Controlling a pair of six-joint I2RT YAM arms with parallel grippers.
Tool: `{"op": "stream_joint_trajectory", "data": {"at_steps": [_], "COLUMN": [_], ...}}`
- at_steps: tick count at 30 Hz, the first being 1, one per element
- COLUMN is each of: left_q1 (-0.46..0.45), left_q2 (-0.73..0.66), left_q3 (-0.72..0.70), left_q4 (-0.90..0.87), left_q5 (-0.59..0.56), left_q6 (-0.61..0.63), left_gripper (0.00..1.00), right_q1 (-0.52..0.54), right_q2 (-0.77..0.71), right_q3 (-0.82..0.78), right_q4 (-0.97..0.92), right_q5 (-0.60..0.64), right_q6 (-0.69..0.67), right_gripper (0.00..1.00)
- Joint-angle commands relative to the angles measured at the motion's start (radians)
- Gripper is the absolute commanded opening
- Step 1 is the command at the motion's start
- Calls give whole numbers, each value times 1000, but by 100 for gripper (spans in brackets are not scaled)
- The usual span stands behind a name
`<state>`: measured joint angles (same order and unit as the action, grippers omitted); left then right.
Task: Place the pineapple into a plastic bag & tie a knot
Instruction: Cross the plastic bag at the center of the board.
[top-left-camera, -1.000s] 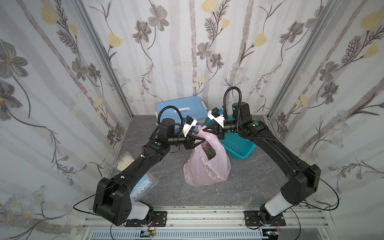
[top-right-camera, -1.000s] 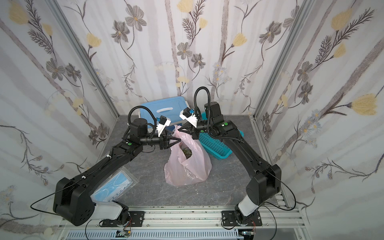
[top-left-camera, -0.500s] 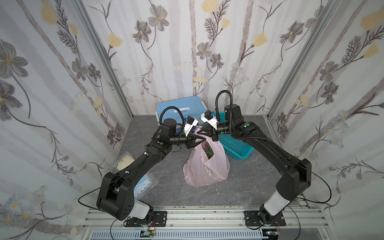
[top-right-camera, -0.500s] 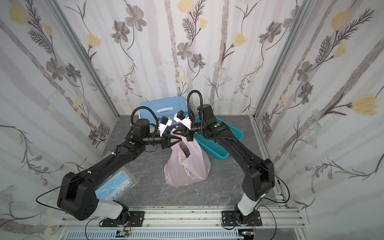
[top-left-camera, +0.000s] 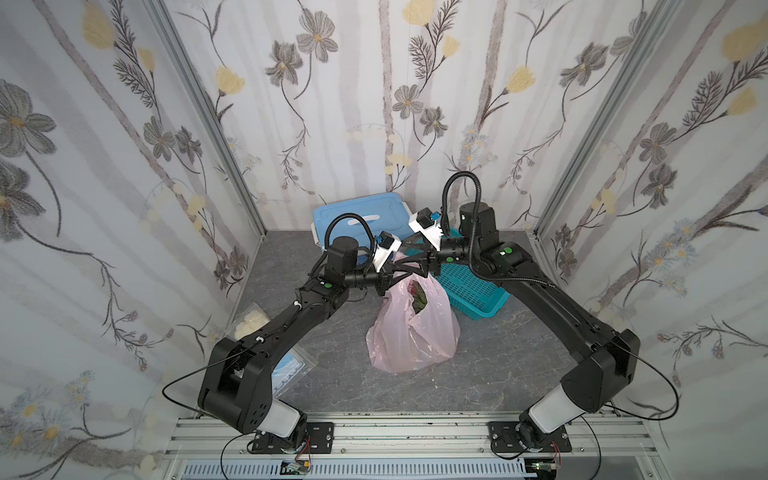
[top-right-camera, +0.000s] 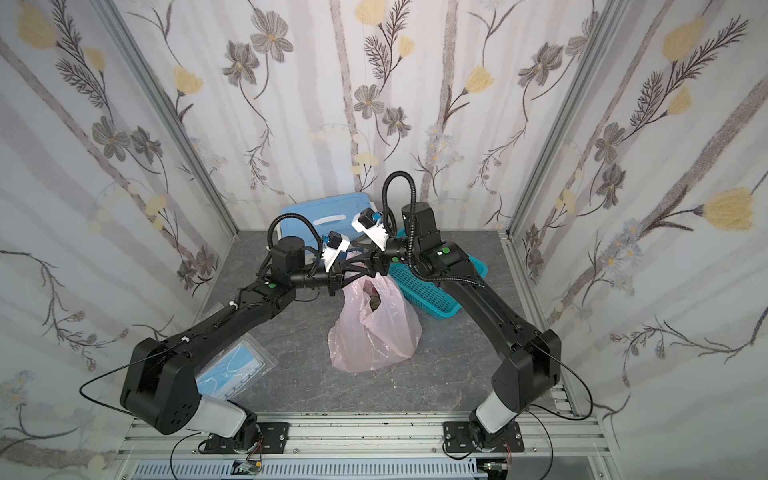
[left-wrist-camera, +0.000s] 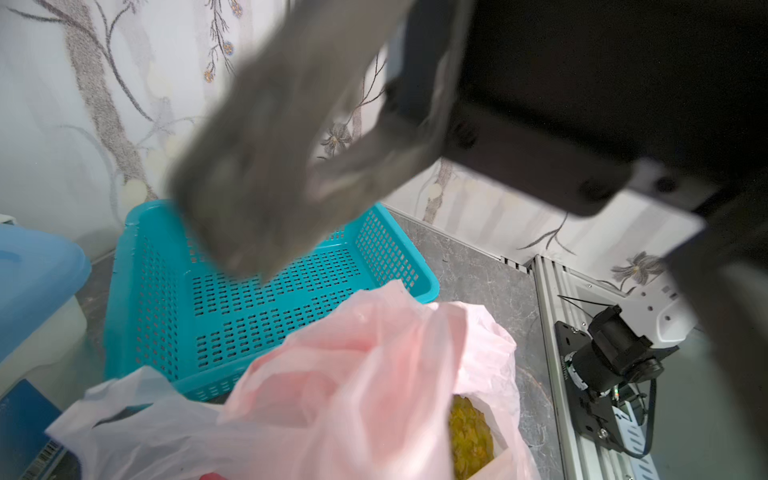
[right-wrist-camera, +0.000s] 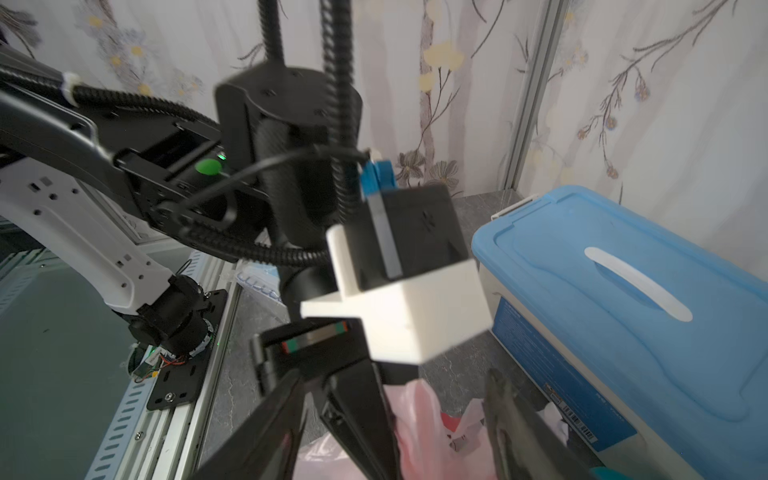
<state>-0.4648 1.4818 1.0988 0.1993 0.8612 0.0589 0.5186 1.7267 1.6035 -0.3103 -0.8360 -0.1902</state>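
A: Pineapple (left-wrist-camera: 469, 432) sits inside the plastic bag (top-left-camera: 409, 332), upright in the middle of the bench (top-left-camera: 498, 365). Why's the top standing?
B: Left tool (top-left-camera: 409, 271) is pinched tight, apparently on a handle, propping it up for tying. Right tool (top-left-camera: 415, 254) is spread wide alongside, gripping nothing. No knot yet.
A: Surroundings?
B: Grey marbled bench, teal basket (top-left-camera: 469, 291) just behind the bag, floral wallpaper (top-left-camera: 374, 104) on three sides.

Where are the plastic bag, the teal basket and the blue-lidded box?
plastic bag (top-left-camera: 411, 340): in a top view, lower body.
teal basket (top-left-camera: 465, 286): in a top view, mesh floor.
blue-lidded box (top-left-camera: 374, 205): in a top view, lid.
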Motion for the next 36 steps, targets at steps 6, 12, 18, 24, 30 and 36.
{"op": "stream_joint_trajectory", "data": {"at_steps": [6,12,18,24,30,36], "left_q1": [-15,-50,-70,-71,-72,-70], "left_q2": [26,33,32,28,33,40], "left_q3": [65,88,95,95,73,59], "left_q4": [-159,-276,-287,-254,-148,-55], "left_q5": [-17,-42,-54,-56,-70,-78], "left_q6": [341,518,581,573,497,414], "left_gripper": [0,0,0,0,0,0], "right_q1": [-66,-65,-29,-20,-2,1], "right_q2": [-114,-73,78,154,107,14], "right_q3": [-26,55,266,326,175,-15], "right_q4": [-106,-263,-463,-572,-551,-451], "right_q5": [365,312,243,235,237,208], "right_q6": [532,635,562,504,459,443], "right_gripper": [56,46,46,51,59,65]}}
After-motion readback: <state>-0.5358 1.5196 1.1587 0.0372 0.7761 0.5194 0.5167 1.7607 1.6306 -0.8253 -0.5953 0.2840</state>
